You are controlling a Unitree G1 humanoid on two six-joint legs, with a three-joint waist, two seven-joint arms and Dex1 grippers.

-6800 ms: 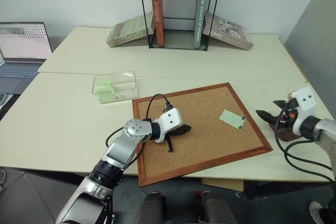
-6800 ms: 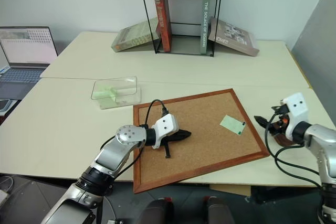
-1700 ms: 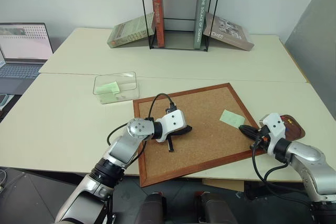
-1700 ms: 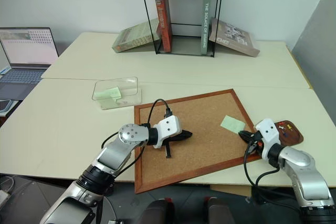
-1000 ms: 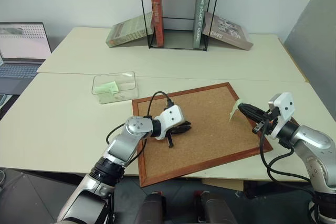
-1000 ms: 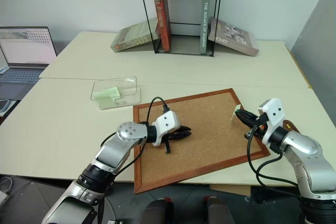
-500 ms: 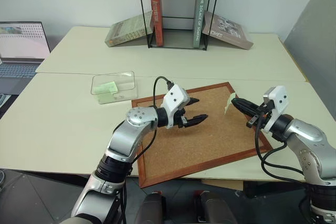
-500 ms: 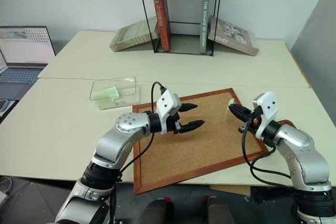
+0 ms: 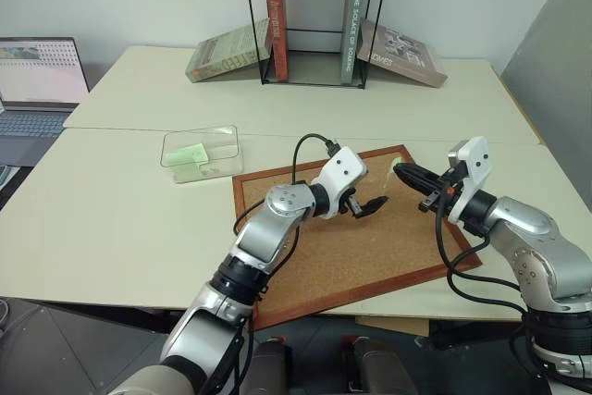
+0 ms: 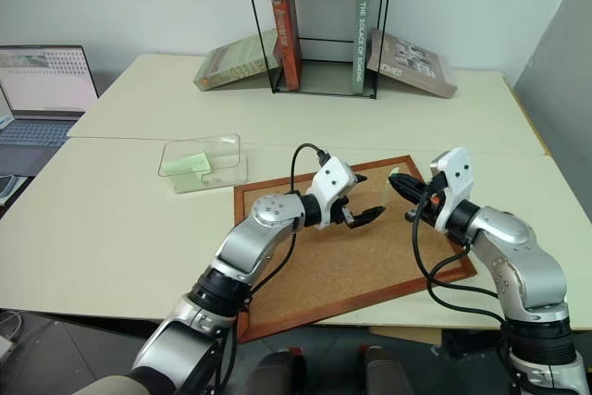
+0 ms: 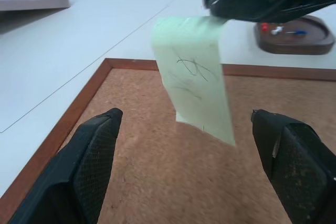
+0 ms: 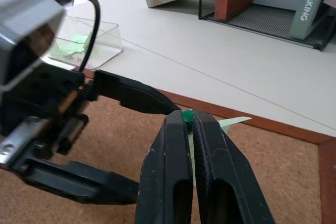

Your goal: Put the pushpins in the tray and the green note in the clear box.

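My right gripper (image 9: 400, 171) is shut on a green-headed pushpin (image 12: 186, 115), held above the cork board (image 9: 351, 247). The pale green note (image 11: 197, 72) hangs from those fingertips with pen marks on it. Just left of the note my left gripper (image 9: 367, 194) stands open, one finger (image 11: 89, 156) on either side of the sheet, not touching it. The reddish-brown tray (image 11: 294, 48) lies beyond the board's edge with several pins in it. The clear box (image 9: 201, 154) sits at the left with green slips inside.
A wire book rack (image 9: 314, 16) with upright and leaning books stands at the back of the table. A laptop (image 9: 37, 80) sits at the far left. The cork board overhangs the table's front edge.
My left gripper has opened wide and swung right across the board up to the note. My right gripper has carried the hanging note a little left and up.
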